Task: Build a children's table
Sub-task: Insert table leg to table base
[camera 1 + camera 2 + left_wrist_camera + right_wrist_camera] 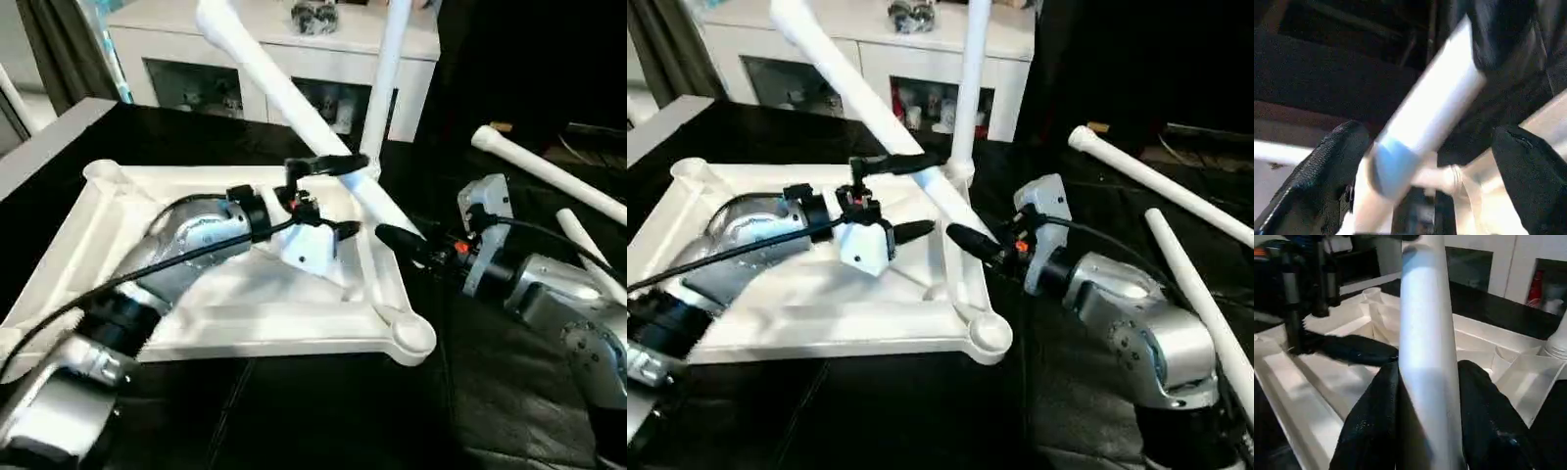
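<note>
Gripping slanted leg (pixel 852 83): right claw (pixel 965 238) | left claw (pixel 338 196) open around it

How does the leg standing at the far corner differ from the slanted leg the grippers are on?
The upright leg stands vertical in its corner socket, untouched. The slanted leg leans steeply across the tabletop, with the right gripper and left gripper at its lower end. Both are white plastic tubes.

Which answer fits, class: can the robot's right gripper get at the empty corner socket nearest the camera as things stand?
Probably not yet. The near corner socket lies open and close by, but the right gripper is shut on the slanted leg, so it must let go first.
</note>
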